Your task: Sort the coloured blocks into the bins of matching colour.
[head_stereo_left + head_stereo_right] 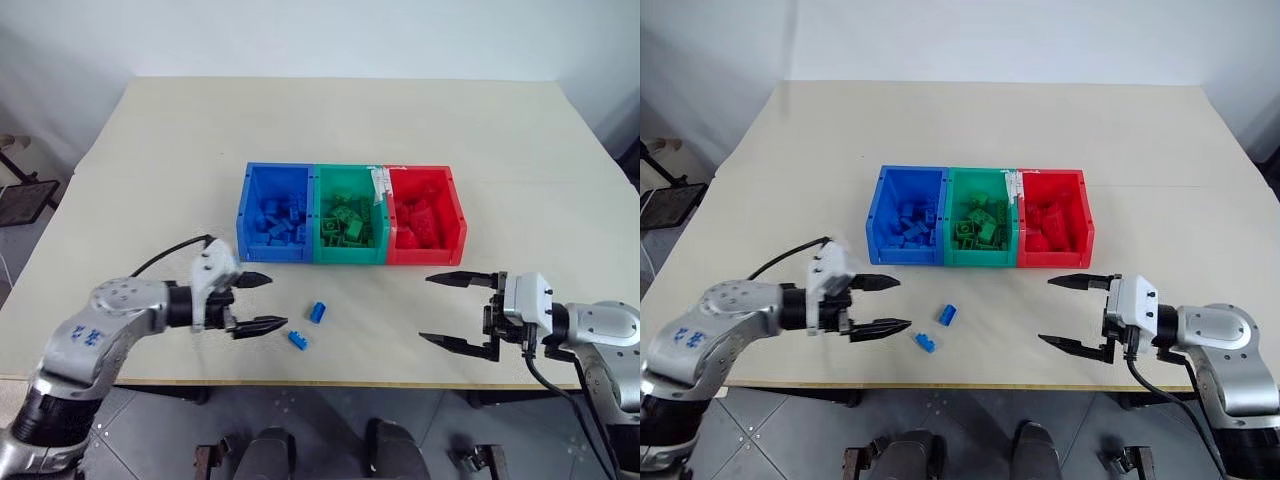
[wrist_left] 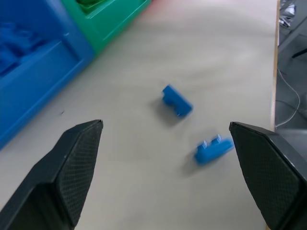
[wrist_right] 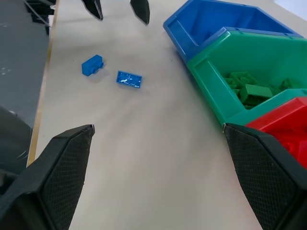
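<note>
Just beige tabletop (image 1: pixel 340 130), grey floor (image 1: pixel 30 230) (L side)

The two eye views look from above the near edge of the table (image 1: pixel 150 140), forward and down, taking in the whole row of bins (image 1: pixel 350 213) from some way off; they share nearly the same scene, slightly offset sideways. The left wrist view sits low and close, beside the blue bin (image 2: pixel 33 72), facing across the tabletop. The right wrist view looks from the bins' red end toward the blue end. Both wrist views share the two loose blue blocks (image 3: pixel 128 79) in front of the bins.
</note>
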Tool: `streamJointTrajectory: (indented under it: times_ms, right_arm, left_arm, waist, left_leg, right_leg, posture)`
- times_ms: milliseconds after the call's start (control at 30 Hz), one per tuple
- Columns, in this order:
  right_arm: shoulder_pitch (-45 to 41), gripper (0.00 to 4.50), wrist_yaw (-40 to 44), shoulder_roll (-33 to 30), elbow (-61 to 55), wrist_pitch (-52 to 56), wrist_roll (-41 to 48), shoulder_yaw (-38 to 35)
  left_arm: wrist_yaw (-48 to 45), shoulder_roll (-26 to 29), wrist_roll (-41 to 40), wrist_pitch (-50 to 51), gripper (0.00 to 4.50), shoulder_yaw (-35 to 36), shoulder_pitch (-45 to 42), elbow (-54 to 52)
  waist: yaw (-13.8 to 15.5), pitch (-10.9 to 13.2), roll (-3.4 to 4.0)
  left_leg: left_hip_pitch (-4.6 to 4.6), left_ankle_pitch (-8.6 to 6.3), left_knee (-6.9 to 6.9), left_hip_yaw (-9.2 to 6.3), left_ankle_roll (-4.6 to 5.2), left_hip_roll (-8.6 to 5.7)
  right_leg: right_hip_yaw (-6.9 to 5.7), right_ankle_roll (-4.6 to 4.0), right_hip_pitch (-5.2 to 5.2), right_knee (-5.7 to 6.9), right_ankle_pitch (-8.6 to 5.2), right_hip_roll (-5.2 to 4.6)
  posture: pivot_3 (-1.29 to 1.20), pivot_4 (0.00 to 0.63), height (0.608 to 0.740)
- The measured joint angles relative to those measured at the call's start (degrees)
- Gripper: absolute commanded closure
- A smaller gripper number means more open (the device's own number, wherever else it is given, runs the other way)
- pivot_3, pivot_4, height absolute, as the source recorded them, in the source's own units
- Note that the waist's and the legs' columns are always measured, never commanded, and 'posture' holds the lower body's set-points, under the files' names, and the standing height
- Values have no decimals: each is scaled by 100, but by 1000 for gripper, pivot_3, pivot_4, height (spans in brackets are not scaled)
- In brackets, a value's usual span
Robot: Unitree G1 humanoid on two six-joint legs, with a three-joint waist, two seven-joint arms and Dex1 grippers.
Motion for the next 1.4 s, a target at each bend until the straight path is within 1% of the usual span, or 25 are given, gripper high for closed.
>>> streamJointTrajectory:
  times_ms: [100, 133, 200, 300, 400, 500, 833, 867, 900, 1000, 1067, 1167, 1233, 1300, 1400]
  right_arm:
    - [34, 30, -126, -1, -244, 123, 64, 2]
    - [71, 30, -186, -1, -330, 166, 91, 2]
    - [87, 30, -262, 0, -458, 244, 104, 25]
    - [117, 30, -392, 6, -655, 297, 108, 46]
    - [166, 30, -476, 7, -778, 368, 108, 58]
    - [174, 0, -542, 7, -847, 396, 117, 58]
    - [309, 0, -569, 5, -864, 379, 127, 40]
    - [339, 0, -564, 4, -863, 376, 127, 34]
    - [380, 0, -562, 4, -863, 373, 127, 23]
    - [433, 0, -613, 4, -859, 381, 132, -7]
    - [435, 0, -747, 7, -866, 456, 210, -113]
    - [463, 0, -1208, 168, -1022, 727, 458, -431]
    - [511, 0, -1555, 352, -1159, 898, 627, -554]
    - [530, 0, -1903, 505, -1253, 1078, 777, -680]
    - [449, 0, -2277, 620, -1276, 1231, 861, -751]
  left_arm:
    - [495, -138, 18, 1027, 0, -482, -545, -202]
    - [772, -342, 57, 1460, 0, -650, -767, -177]
    - [1132, -688, 126, 1976, 0, -918, -1035, -154]
    - [1587, -1090, 325, 2465, 0, -1326, -1368, -37]
    - [1749, -1235, 439, 2571, 0, -1520, -1547, 36]
    - [1755, -1115, 498, 2581, 629, -1718, -1650, 12]
    - [1542, -797, 576, 2377, 3653, -1841, -1602, 4]
    - [1500, -794, 569, 2321, 3940, -1859, -1581, 7]
    - [1452, -799, 562, 2236, 4134, -1842, -1560, 31]
    - [1297, -870, 484, 1924, 4137, -1589, -1378, 169]
    - [1136, -901, 470, 1377, 4137, -1300, -1242, 266]
    - [1028, -923, 523, 266, 4137, -674, -1049, 360]
    - [1191, -1092, 570, -217, 4137, -142, -1063, 547]
    - [1552, -1263, 749, -663, 4137, 301, -1211, 828]
    - [1968, -1434, 1105, -1080, 4137, 444, -1425, 1219]
  waist:
    - [17, 0, 0]
    - [27, 0, 0]
    - [47, 0, -1]
    - [64, 0, -1]
    - [82, -1, -1]
    - [74, -2, 0]
    - [64, -2, 1]
    - [64, -2, 1]
    - [64, -2, 1]
    - [64, -2, 0]
    - [65, -1, -1]
    - [68, -1, -1]
    - [75, -1, -1]
    - [78, -1, -1]
    - [81, -1, -1]
  left_leg:
    - [2, 0, 0, 1, 0, -2]
    - [1, 0, 0, 0, 0, -2]
    - [-2, 0, 1, 1, 0, -2]
    - [-3, 0, 3, 1, 0, -4]
    - [-1, 0, 7, 0, 0, -4]
    - [0, 0, 14, 0, 0, -4]
    - [0, 0, 12, 0, 0, -3]
    - [0, 0, 12, 0, 0, -3]
    - [0, 0, 13, 0, 0, -3]
    - [-4, 0, 16, 0, 0, -4]
    - [-10, 0, 18, 0, 0, -3]
    - [-10, 0, 19, -1, 0, -1]
    - [-10, 0, 23, -2, 0, -2]
    - [-12, 0, 26, -1, 0, -4]
    - [-9, 0, 25, -1, 0, -5]
  right_leg:
    - [3, 0, 0, -2, 0, 0]
    - [3, 0, 0, -1, 0, 1]
    - [3, 0, 0, -5, 0, 1]
    - [4, 0, 0, -7, 0, 1]
    - [4, 0, 5, -8, 0, 1]
    - [6, 0, 9, -9, 0, 1]
    - [5, 0, 7, -9, 0, 2]
    - [6, 0, 7, -9, 0, 2]
    - [6, 0, 7, -9, 0, 2]
    - [6, 0, 6, -10, 0, 2]
    - [5, -1, 2, -9, 0, 2]
    - [3, -1, 1, -8, 1, 2]
    - [3, -2, 3, -7, 1, 2]
    - [2, -2, 5, -9, 1, 1]
    - [2, -1, 6, -5, 2, 1]
  posture:
    - [0, 150, 740]
    - [0, 150, 740]
    - [0, 150, 740]
    - [0, 150, 740]
    - [0, 150, 740]
    - [0, 150, 740]
    - [0, 150, 740]
    - [0, 150, 740]
    - [0, 150, 740]
    - [0, 150, 740]
    - [0, 150, 740]
    - [0, 150, 740]
    - [0, 150, 740]
    - [0, 150, 740]
    - [0, 150, 740]
